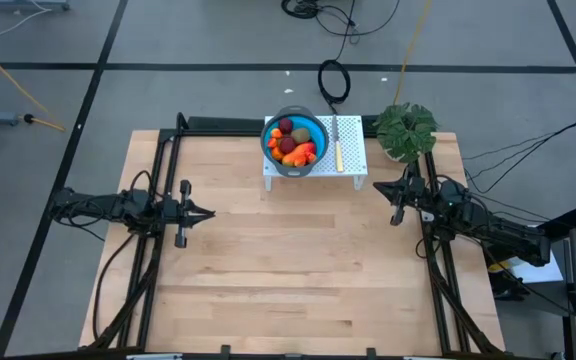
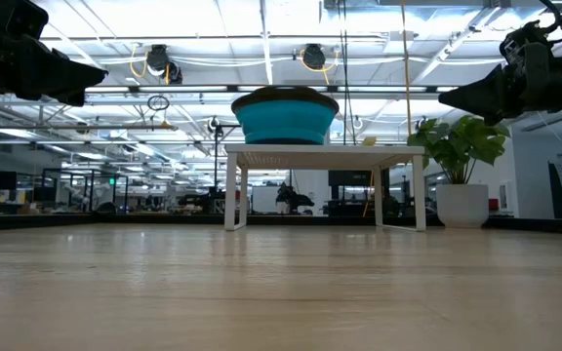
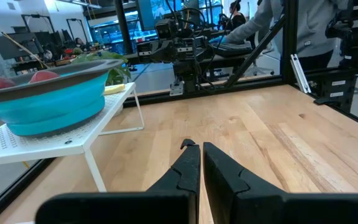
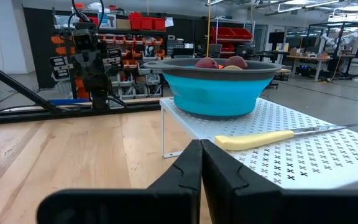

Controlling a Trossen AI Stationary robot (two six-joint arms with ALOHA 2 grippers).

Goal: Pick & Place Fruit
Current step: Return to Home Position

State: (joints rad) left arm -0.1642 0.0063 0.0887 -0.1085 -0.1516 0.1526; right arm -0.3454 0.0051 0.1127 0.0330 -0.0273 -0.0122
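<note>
Item one, nearest the lens: the left gripper (image 3: 196, 149), fingers pressed together with only a hairline between them, holding nothing. We place it above the left side of the table (image 1: 288, 280), pointing toward the centre, well apart from everything else.

Item two: the right gripper (image 4: 199, 144), fingers likewise together and empty. We find it above the table's right side, near the right end of the shelf (image 1: 354, 172) and not touching it.

Item three: the fruit (image 1: 292, 142), all heaped in the bowl (image 4: 216, 93). On top we count two dark red balls, a brownish-green oval and orange pieces.

Item four: the bowl, blue with a dark rim, standing on the left part of the white perforated shelf at the table's far middle edge.

Item five: the knife (image 1: 339, 150), yellow-handled, lying flat on the shelf just beside the bowl.

Item six: the plant (image 1: 406, 128), at the far right corner beside the shelf.

Beyond the table we note a person (image 3: 303, 22) in grey.
</note>
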